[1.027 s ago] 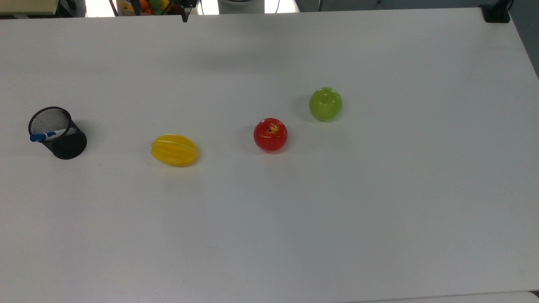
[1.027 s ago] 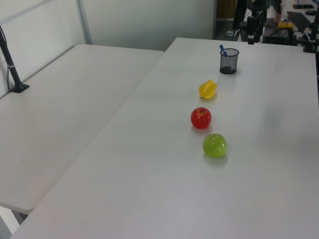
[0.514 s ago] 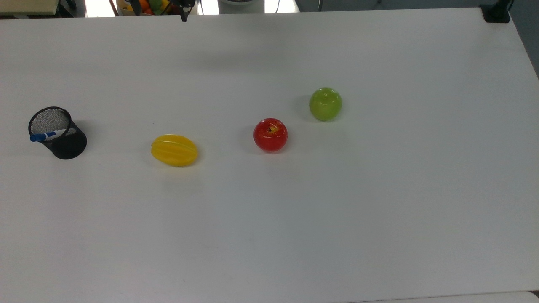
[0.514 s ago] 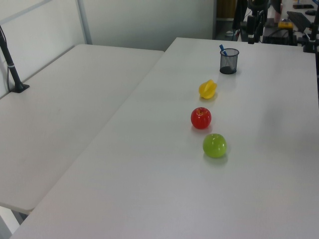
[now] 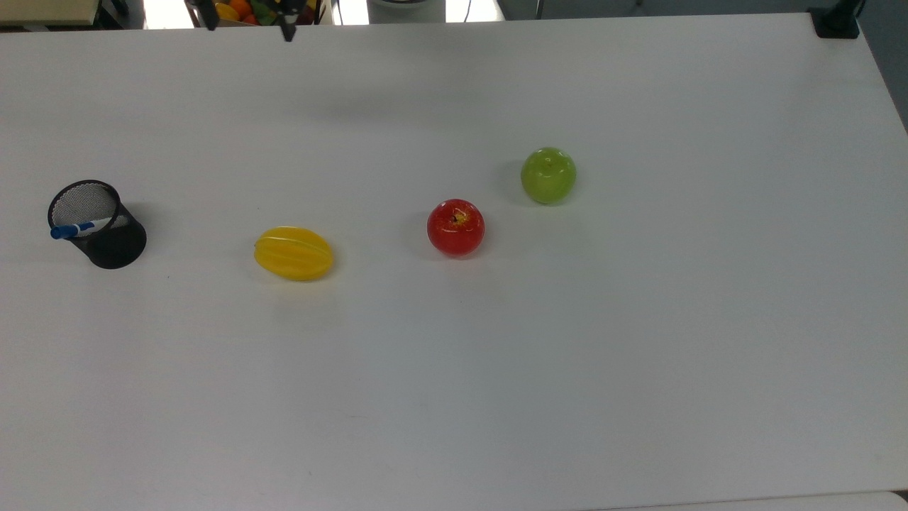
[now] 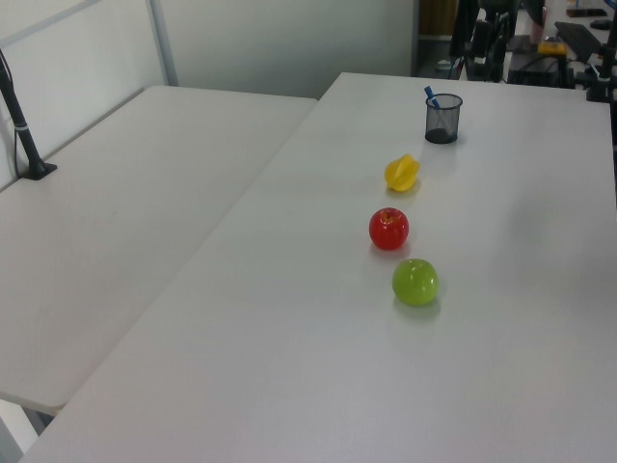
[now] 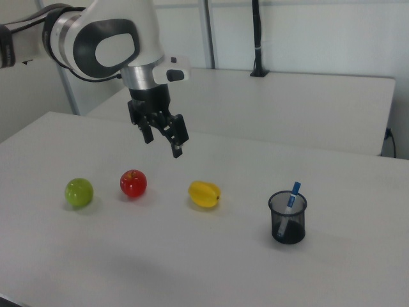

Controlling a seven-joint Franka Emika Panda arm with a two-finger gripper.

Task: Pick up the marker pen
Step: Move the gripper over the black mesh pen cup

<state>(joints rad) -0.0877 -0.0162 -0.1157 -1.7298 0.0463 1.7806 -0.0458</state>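
My claw (image 7: 162,135) hangs high w/ fingers spread wide, holding nothing. The marker pen (image 7: 292,196) stands leaning in the black mesh cup (image 7: 287,219), blue cap up, past the yellow fruit (image 7: 204,193) to the right view's right.

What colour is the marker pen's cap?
Blue; the marker pen shows best in the top view.

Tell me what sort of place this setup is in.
Most likely a robotics lab or test room. A white robot arm with its end effector open hangs over a plain white table, staged props sit in a row (green apple, red apple, mesh pen cup), and a black camera pole stands nearby.
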